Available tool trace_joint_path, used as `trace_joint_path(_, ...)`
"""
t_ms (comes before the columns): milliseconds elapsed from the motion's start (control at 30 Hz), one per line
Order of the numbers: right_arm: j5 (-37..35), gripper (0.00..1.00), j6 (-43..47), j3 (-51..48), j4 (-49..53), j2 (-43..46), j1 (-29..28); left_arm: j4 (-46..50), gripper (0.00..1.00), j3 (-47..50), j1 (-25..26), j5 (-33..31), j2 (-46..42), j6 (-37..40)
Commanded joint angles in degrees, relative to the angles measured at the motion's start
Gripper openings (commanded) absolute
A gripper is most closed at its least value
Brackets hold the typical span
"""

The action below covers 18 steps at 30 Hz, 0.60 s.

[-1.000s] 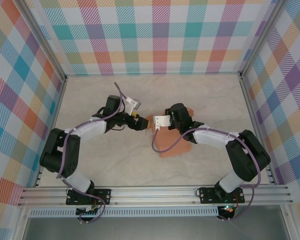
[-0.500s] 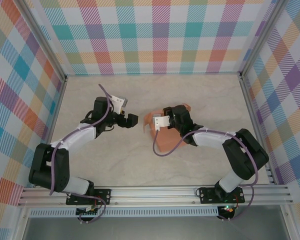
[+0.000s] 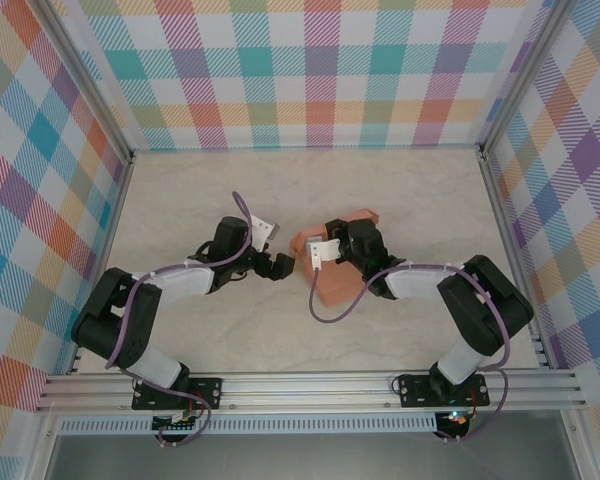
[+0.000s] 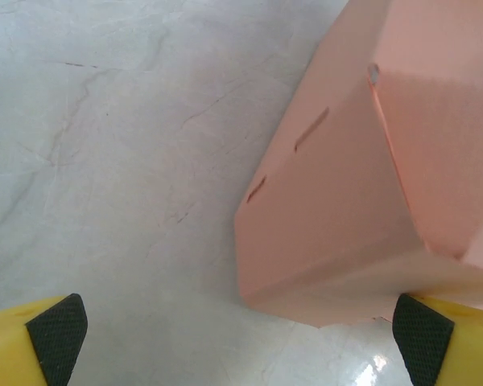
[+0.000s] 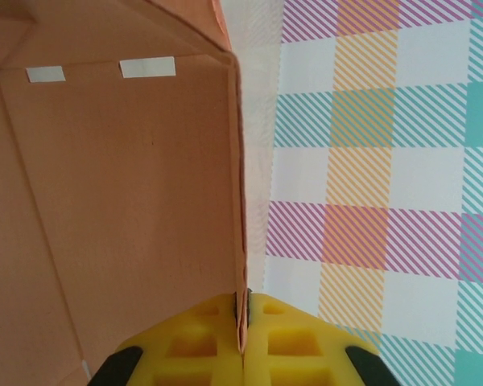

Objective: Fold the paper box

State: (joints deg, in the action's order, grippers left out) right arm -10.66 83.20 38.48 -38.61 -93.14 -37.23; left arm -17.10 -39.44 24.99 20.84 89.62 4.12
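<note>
The paper box point(image 3: 330, 284) sits just right of centre in the top external view, a half-formed shape of salmon-orange card on the pale marbled table point(image 3: 420, 190), with one flap raised toward the upper right and a flat panel lying toward the lower middle. The right gripper point(image 3: 327, 243) is at the box's upper left part. In the right wrist view its yellow fingers point(image 5: 298, 342), at the bottom centre of the frame, are pressed together on the thin edge of a card wall, so the right gripper point(image 5: 243, 330) is pinching the paper box point(image 5: 121, 201). That wall runs up the frame, and two pale rectangular slots point(image 5: 147, 67) show near the upper left. Plaid wall point(image 5: 370, 161) takes up the right half. The left gripper point(image 3: 280, 265) lies just left of the box, pointing at it. In the left wrist view the left gripper point(image 4: 240, 334) is spread wide, its black pads point(image 4: 56, 326) in the two lower corners, gripping nothing. The paper box point(image 4: 346, 177) occupies the right side, its folded corner reaching down close to the right-hand pad, and two short slits point(image 4: 310, 129) mark its panel.
</note>
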Motion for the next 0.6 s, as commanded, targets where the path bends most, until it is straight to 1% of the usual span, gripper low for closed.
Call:
trace_joint_path(0,3.77,0.05,-2.07,-1.57,-1.08,2.89,-0.12,-6.84,0.99,0.6,0.23,0.69,2.14,1.96)
trace_joint_path(67,3.97,0.05,-2.08,-2.12,-0.68,3.71,-0.17,-8.36,0.94,0.34,0.15,2.5,3.51,1.77)
trace_joint_path(133,3.88,0.06,-2.25,-2.09,0.9,4.56,-0.12,-9.78,0.82,-0.12,0.53,4.95,4.69,1.29)
trace_joint_path(200,4.06,0.06,-2.57,-2.33,1.33,5.2,-0.13,-10.15,0.76,-0.76,1.35,6.07,5.78,1.68)
trace_joint_path(267,4.0,0.06,-3.22,-2.44,1.63,5.49,-0.14,-9.6,0.76,-1.28,2.52,5.4,6.46,2.91)
trace_joint_path(333,3.68,0.06,-4.15,-2.21,2.05,5.78,-0.16,-9.14,0.77,-1.77,3.49,5.53,6.44,3.6)
trace_joint_path(400,3.84,0.06,-4.54,-1.79,4.85,5.86,-0.19,-9.53,0.79,-1.57,4.07,6.2,6.1,3.85)
trace_joint_path(500,3.69,0.07,-4.92,-0.57,8.23,5.08,-0.21,-9.3,0.8,-1.47,4.19,6.62,6.09,4.85)
trace_joint_path(567,2.62,0.07,-4.85,0.05,8.26,3.76,-0.21,-8.51,0.8,-1.6,4.19,7.04,5.92,5.15)
